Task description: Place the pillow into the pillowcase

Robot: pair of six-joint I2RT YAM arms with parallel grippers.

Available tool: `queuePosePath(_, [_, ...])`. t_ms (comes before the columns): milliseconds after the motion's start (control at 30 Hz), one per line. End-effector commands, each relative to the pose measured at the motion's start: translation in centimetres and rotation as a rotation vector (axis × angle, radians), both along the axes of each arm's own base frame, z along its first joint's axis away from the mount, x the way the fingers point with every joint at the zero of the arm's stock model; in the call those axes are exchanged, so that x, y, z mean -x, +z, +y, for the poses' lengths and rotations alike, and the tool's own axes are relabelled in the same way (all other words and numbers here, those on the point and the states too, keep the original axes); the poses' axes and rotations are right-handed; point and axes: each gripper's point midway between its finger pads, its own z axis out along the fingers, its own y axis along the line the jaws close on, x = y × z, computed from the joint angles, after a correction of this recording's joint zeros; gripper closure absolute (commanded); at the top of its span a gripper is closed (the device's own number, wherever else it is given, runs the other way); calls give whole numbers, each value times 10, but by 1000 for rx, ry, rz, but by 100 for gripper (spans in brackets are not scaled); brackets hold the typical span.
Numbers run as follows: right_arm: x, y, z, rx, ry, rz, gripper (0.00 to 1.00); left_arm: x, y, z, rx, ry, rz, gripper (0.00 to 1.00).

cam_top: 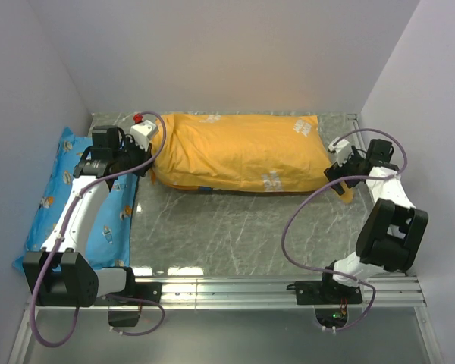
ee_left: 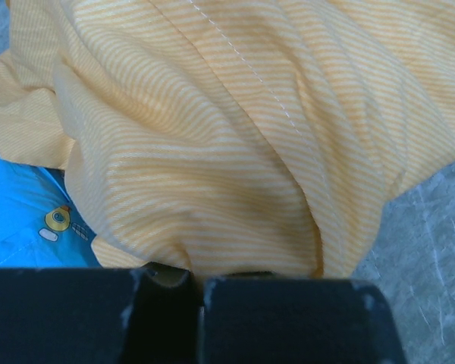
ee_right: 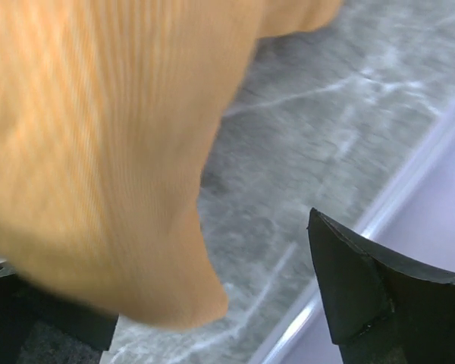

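L hand [ee_left: 199, 282] tight on orange pillowcase [ee_left: 212, 152] fold; blue cartoon pillow [ee_left: 19, 208] lower L, grey table [ee_left: 432, 250] R.

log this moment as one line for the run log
left gripper shut on pillowcase left end | right gripper open at pillowcase right corner | pillow in view | blue pillow at left side

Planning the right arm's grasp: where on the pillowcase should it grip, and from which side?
Take the thin loose corner flap at the pillowcase's right near end, coming in from the right. The stuffed body looks too puffy to pinch. This flap sticks out flat and lies partly between the open right end effector's fingers.
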Motion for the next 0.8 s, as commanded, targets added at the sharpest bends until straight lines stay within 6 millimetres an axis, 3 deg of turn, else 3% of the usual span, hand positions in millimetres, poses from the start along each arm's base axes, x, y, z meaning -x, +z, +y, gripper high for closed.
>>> queuePosePath(0, [3,-22,21,-36,61,131,14,-15,27,-9,33,-42,-110,100])
queuePosePath(67, [1,-21,22,-68,46,167,42,-17,30,-10,42,-41,-112,100])
queuePosePath(100, [8,-22,27,-114,39,214,73,-18,30,-10,48,-38,-101,100])
queuePosePath(167, [7,1,20,-168,9,197,96,-18,40,-11,53,-42,-115,100])
queuePosePath(200, [15,23,30,-256,20,172,100,-18,45,-12,63,-41,-121,100])
queuePosePath(267, [20,63,27,-338,-12,91,100,-11,68,-13,107,-52,-141,100])
queuePosePath(333, [37,117,27,-434,-32,-21,100,0,87,-18,147,-66,-160,100])
queuePosePath(367, [44,133,29,-469,-43,-52,100,7,103,-11,167,-39,-195,100])
queuePosePath(400, [58,156,21,-474,-85,-116,100,14,113,-12,176,-43,-213,100])
queuePosePath(500, [76,208,27,-511,-111,-264,100,36,147,-13,187,-40,-312,100])
queuePosePath(600, [82,245,19,-477,-181,-394,100,48,173,-7,182,-1,-403,100])
queuePosePath(700, [73,260,6,-446,-257,-481,100,46,177,-4,175,21,-428,100])
queuePosePath(767, [58,250,-6,-420,-337,-474,100,32,165,-4,179,23,-382,100])
